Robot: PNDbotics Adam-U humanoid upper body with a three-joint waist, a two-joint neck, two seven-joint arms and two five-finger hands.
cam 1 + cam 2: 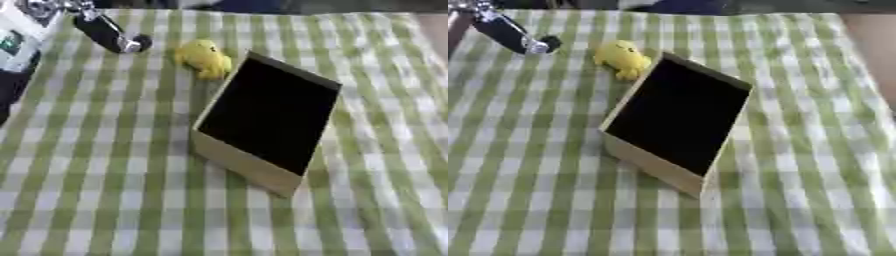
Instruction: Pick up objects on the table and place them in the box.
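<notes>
Box [254, 167] open, dark inside, contents unclear, yellow toy [204, 58] beside it, left hand [109, 32] fingers extended, holding nothing

I'm working at what looks like a home-style dining table [105, 200], covered edge to edge by a green-and-white checked tablecloth [815, 150]; little else shows.

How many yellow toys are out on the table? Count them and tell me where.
1. The yellow toy lies on the checked cloth just beyond the box's far left corner.
</notes>
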